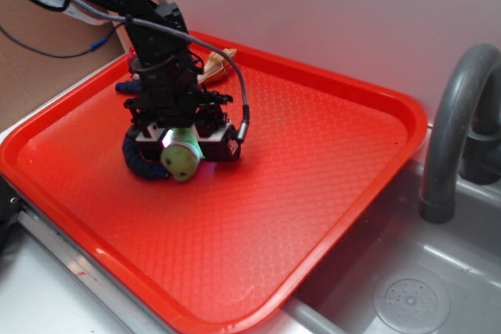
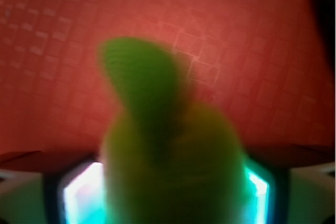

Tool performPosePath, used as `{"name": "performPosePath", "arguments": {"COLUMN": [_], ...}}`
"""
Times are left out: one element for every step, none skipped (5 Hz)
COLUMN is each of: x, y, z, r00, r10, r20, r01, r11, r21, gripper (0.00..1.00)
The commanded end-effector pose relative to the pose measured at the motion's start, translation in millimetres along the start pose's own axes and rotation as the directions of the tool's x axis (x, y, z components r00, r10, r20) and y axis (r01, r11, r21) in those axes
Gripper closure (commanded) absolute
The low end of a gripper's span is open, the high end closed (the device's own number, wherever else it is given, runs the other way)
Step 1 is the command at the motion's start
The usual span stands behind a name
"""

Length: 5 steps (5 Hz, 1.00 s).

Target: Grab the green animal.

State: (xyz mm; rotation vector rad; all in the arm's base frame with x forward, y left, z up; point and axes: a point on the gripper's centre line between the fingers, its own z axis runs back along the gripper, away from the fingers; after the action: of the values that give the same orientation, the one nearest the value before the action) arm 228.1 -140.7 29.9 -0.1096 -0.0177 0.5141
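my gripper (image 1: 184, 149): black, blocky, pointed down over the left half of the tray; jaws pinched on the green animal, which filled the gap between them
green animal (image 1: 182, 159): soft pale-green plush, rounded head with tiny dark dots, poking out below my jaws, at or just above the tray floor, I couldn't tell which
green animal, wrist view (image 2: 168, 150): blurred, fuzzy lime-green lump with one curved lobe sticking up, filling the lower centre, cyan-white glow on both sides of it
tray (image 1: 329, 154): red plastic, rounded corners, raised rim, fine diamond-grid embossed floor
blue rope (image 1: 141, 163): navy, twisted, curved shape, lying on the tray just beside the plush and partly under my gripper; another dark-blue bit showed behind my arm near the tray's far left rim
tan object (image 1: 218, 65): light tan, uneven shape, near the tray's back rim, mostly hidden by my arm
faucet (image 1: 454, 131): grey, smooth curved tube, right of the tray
sink (image 1: 407, 287): grey basin, round perforated drain
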Motion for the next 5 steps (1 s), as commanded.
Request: {"name": "performPosePath", "arguments": {"x": [-21.7, -24.7, -16.7, -16.2, -13.4], "y": [-6.2, 10.9, 37.2, 53.8, 74.8], "z": [55.7, 107.8, 160.2, 199.5, 238.0], "r00": [0.997, 0.961, 0.888, 0.869, 0.921], "r10": [-0.075, -0.277, -0.46, -0.485, -0.343], "r20": [0.024, -0.013, 0.027, 0.098, 0.184], "r01": [0.075, 0.277, 0.459, 0.484, 0.357], "r11": [0.997, 0.958, 0.888, 0.874, 0.933], "r21": [0.005, 0.078, 0.03, 0.034, -0.05], "gripper": [1.0, 1.0, 1.0, 1.0, 1.0]}}
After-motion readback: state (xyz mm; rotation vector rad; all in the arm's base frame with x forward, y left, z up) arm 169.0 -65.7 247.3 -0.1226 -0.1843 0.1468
